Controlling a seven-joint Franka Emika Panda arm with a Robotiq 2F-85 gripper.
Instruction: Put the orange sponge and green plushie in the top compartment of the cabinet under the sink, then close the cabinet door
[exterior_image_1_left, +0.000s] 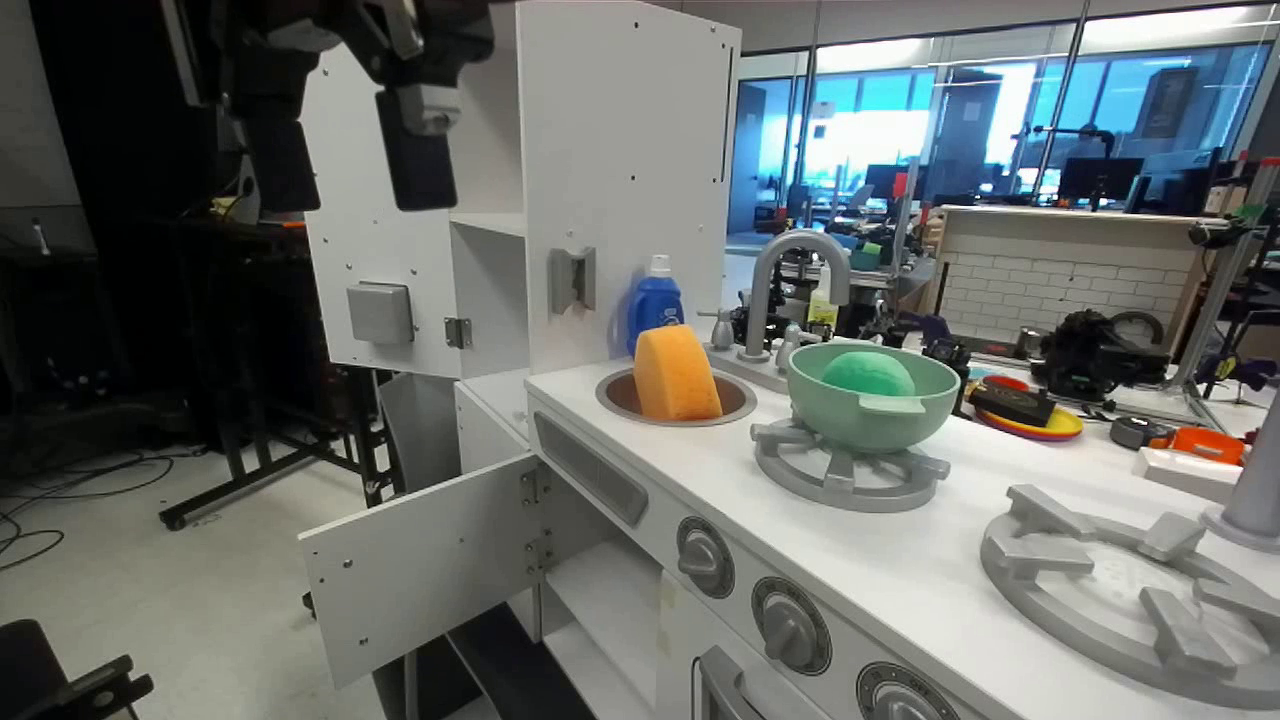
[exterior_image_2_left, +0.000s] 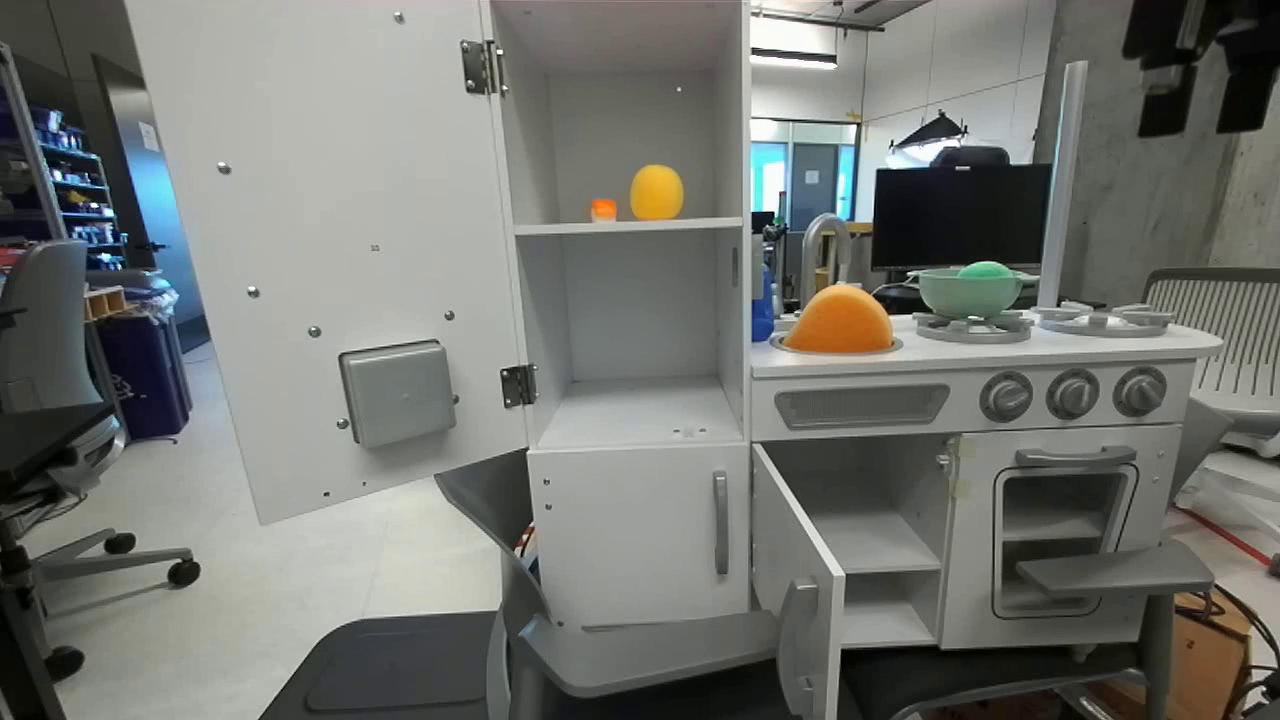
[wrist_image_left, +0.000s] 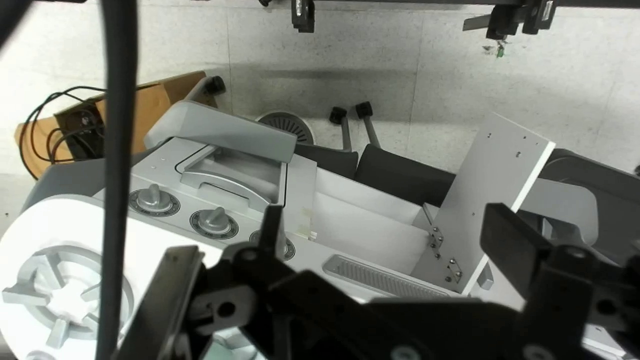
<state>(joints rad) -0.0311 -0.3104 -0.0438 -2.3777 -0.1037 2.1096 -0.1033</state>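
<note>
The orange sponge stands in the round sink in both exterior views. The green plushie sits in a pale green bowl on a stove burner; both exterior views show it. The cabinet under the sink has its door swung open, also in the wrist view. Its top compartment shows a bare shelf. My gripper is open, with nothing between its fingers, high above the counter. In the wrist view its fingers are wide apart. Sponge and plushie are hidden there.
A tall cabinet with an open door stands beside the sink; a yellow object and a small orange-white one are on its shelf. A blue bottle and faucet stand behind the sink. Grey chairs stand in front.
</note>
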